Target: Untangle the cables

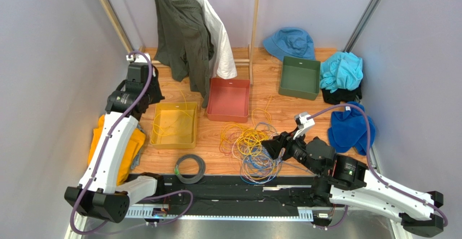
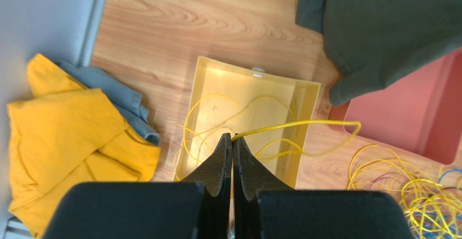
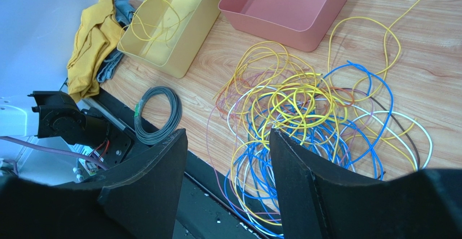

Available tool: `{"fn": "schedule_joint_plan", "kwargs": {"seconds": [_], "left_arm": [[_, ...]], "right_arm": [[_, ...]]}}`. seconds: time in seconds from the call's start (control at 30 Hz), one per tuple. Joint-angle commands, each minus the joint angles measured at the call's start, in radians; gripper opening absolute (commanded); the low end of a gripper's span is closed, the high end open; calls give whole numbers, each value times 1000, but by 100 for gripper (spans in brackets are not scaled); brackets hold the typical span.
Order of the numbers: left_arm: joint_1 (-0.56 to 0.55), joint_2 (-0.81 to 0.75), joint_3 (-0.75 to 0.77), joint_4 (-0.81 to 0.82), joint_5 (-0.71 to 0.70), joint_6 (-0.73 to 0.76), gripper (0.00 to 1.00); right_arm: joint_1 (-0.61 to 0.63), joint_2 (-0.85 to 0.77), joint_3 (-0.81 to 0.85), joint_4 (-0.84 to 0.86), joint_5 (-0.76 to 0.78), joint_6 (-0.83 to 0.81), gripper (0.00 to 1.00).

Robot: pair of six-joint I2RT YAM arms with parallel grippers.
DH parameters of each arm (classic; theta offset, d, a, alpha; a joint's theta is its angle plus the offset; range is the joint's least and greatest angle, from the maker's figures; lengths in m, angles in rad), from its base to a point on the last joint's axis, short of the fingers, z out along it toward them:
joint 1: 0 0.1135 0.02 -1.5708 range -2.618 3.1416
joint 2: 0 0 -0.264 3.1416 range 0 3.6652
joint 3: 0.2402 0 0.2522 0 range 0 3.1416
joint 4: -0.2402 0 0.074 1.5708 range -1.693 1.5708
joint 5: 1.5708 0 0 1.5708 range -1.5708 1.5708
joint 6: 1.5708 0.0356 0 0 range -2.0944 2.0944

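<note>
1. The left fingers (image 2: 228, 147) are pressed together on a yellow cable (image 2: 303, 123), above the yellow tray (image 2: 255, 76).
2. From the fingertips this cable runs to the right and passes over the right wall of the yellow tray. It makes a narrow bend just beside the red tray (image 2: 401, 114) and turns back toward the yellow tray, where more yellow loops lie.
3. The other cables (image 1: 250, 146) lie in one heap on the worktop (image 1: 271, 84), in front of the red tray and to the right of the yellow tray. Yellow, blue, white and reddish strands cross each other there many times.
4. The right fingers (image 3: 168, 158) are wide apart and hold nothing. They hang over the right side of the heap, and in the right wrist view blue and yellow loops show between them.
5. A grey coil (image 3: 154, 138) lies flat near the front edge of the worktop, left of the heap and apart from it.
6. A yellow cloth (image 2: 65, 136) lies to the left of the yellow tray.
</note>
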Motion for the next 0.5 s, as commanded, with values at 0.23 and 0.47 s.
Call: {"fn": "schedule_joint_plan", "kwargs": {"seconds": [0.23,0.47], "left_arm": [[30,31,-130,143,74,-64,0],[30,47,-280,238,227,-137,0]], "right_arm": [[2,8,-36,54,-1,18,61],[2,22,-42,61,-6,22,61]]}}
